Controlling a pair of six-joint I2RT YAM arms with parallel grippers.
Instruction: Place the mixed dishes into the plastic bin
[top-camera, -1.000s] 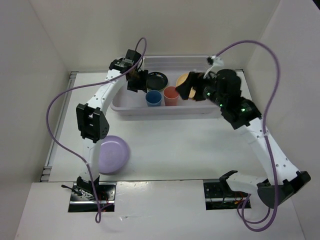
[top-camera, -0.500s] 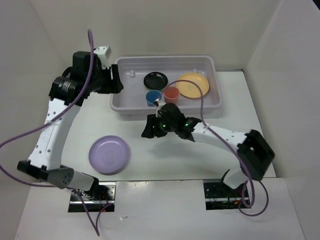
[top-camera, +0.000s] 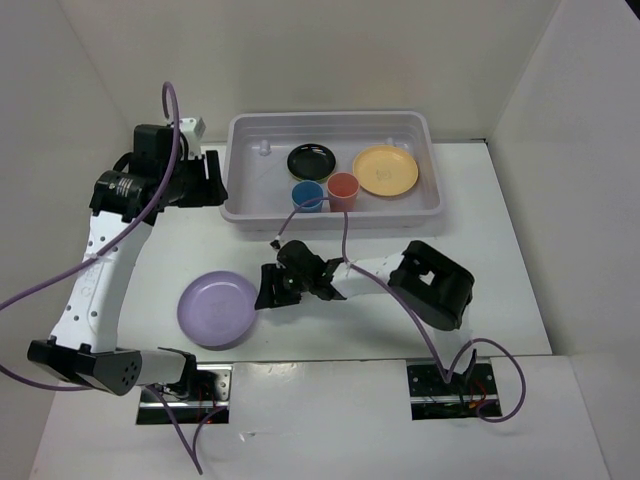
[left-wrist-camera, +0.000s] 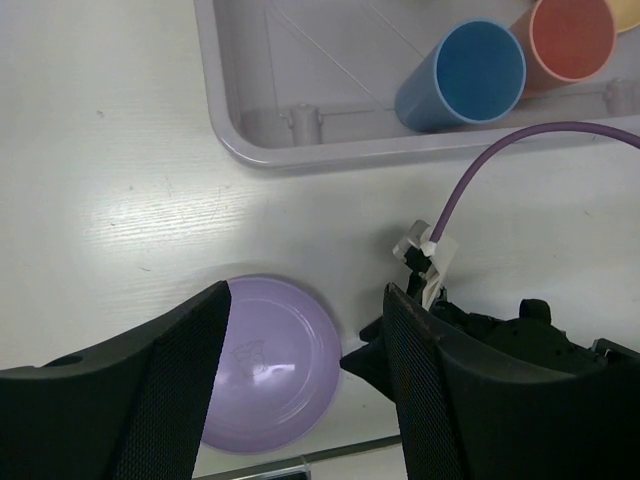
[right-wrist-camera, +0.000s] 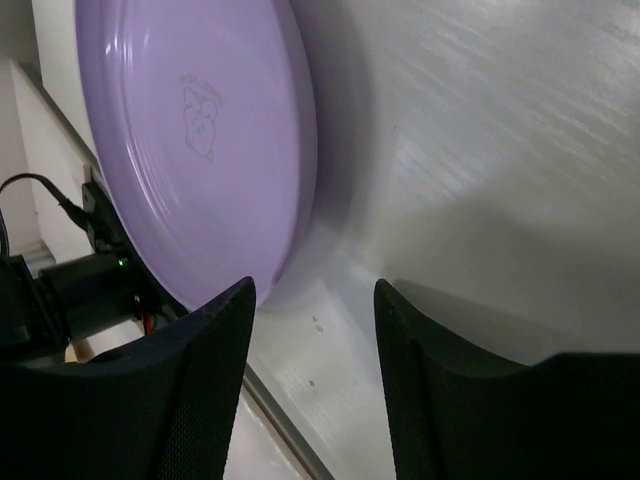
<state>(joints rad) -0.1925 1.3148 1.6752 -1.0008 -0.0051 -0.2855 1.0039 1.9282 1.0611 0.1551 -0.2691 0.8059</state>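
The plastic bin (top-camera: 236, 205) stands at the back of the table. In it are the black plate (top-camera: 311, 160), the yellow-orange plate (top-camera: 386, 171), the blue cup (top-camera: 307, 196) and the coral-red cup (top-camera: 343, 191). The lavender plate (top-camera: 218, 309) lies on the table at the front left. My right gripper (top-camera: 266, 291) is open and empty, low at the plate's right edge; its wrist view shows the plate (right-wrist-camera: 190, 130) just beyond the left finger. My left gripper (top-camera: 214, 181) is open and empty, high up left of the bin. The lime-green plate lies under the black plate in the bin, its rim just showing.
The left wrist view looks down on the bin's near left corner (left-wrist-camera: 300, 150), the blue cup (left-wrist-camera: 462, 75), the coral-red cup (left-wrist-camera: 570, 38), the lavender plate (left-wrist-camera: 265, 360) and the right arm's wrist (left-wrist-camera: 490, 335). White walls enclose the table. Two mount plates sit at the near edge.
My right arm has swung from the bin down to the table beside the lavender plate. My left arm has drawn back from over the bin to its left side.
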